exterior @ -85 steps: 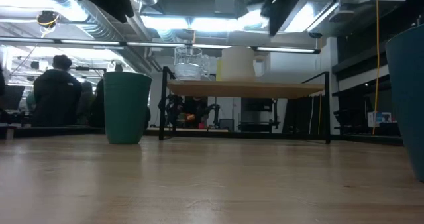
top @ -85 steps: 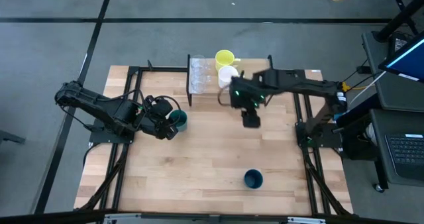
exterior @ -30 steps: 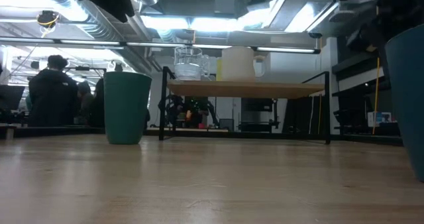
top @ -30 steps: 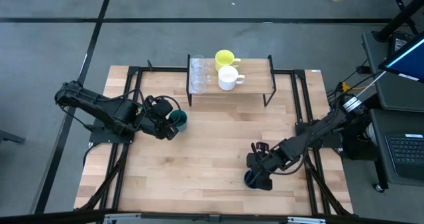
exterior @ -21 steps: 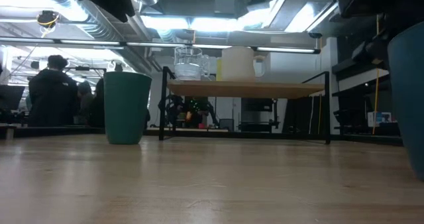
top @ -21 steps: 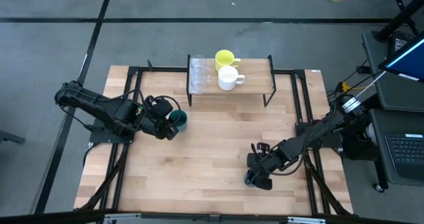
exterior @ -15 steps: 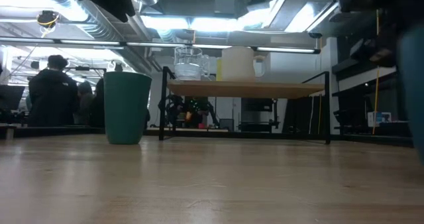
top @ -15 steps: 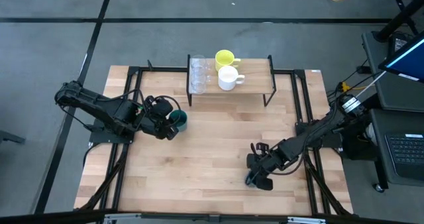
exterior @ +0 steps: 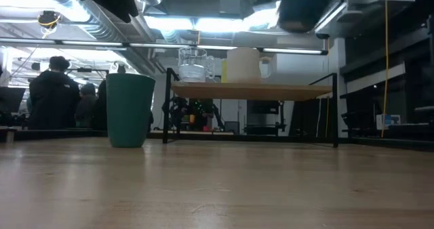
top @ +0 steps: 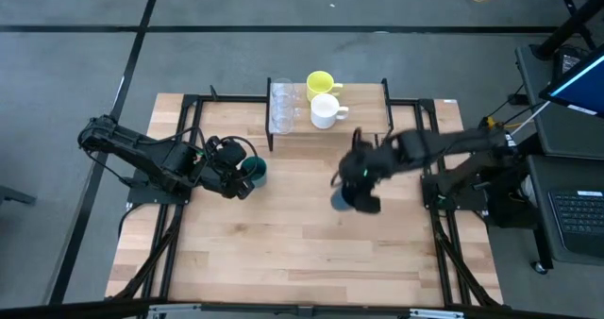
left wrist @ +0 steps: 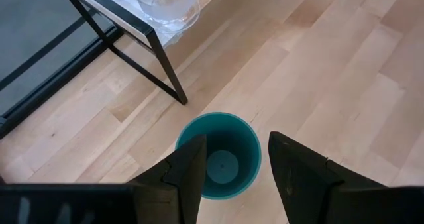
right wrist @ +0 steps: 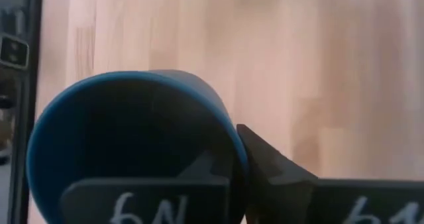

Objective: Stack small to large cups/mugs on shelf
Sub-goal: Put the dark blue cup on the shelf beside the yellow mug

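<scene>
The shelf (top: 328,111) stands at the table's far middle. On it are two clear cups (top: 283,108), a yellow mug (top: 320,80) and a white mug (top: 325,112). A teal-green cup (left wrist: 218,156) stands upright on the tabletop left of the shelf. My left gripper (left wrist: 236,139) hovers open over it, a finger on either side. My right gripper (top: 357,193) is shut on the dark navy cup (right wrist: 126,144), high over the table's middle, near the shelf's front. In the low view the navy cup (exterior: 305,5) shows at the top. My right gripper pinches the navy cup's wall at its rim (right wrist: 233,144), one finger inside the cup and one finger (right wrist: 268,171) outside. The cup is lifted clear of the table, mouth toward the wrist camera.
Black frame rails (top: 189,159) run along the table's left and right sides. Bare wood lies open over the near half of the table (top: 302,253). People stand in the room beyond the table (exterior: 57,93).
My right gripper has shut on the navy cup near the table's front right, lifted it clear, and carried it up and toward the far edge and the left, toward the shelf.
</scene>
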Available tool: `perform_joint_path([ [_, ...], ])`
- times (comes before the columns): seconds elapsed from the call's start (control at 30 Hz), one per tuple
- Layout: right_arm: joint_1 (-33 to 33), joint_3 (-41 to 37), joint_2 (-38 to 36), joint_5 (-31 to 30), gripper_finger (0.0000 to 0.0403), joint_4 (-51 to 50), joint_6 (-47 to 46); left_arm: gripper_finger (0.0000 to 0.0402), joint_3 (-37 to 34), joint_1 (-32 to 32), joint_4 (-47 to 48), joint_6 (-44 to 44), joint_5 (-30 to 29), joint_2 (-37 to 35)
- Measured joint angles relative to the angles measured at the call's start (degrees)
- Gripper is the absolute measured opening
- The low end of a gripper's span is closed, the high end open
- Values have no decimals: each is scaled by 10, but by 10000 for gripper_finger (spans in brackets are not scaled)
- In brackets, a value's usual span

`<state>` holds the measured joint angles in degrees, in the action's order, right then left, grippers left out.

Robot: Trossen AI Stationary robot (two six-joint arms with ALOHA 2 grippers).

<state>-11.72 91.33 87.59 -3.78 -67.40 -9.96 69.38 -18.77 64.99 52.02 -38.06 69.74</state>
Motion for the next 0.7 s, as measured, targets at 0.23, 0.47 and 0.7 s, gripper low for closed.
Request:
perform_joint_path([
  [0.23,66,147,-1,-53,6,-97,69,158,0,0,1,-1,0,0],
  [0.47,136,222,-1,-101,6,-122,152,158,0,0,1,-1,0,0],
  [0.7,230,259,-1,-161,6,-114,240,158,0,0,1,-1,27,0],
])
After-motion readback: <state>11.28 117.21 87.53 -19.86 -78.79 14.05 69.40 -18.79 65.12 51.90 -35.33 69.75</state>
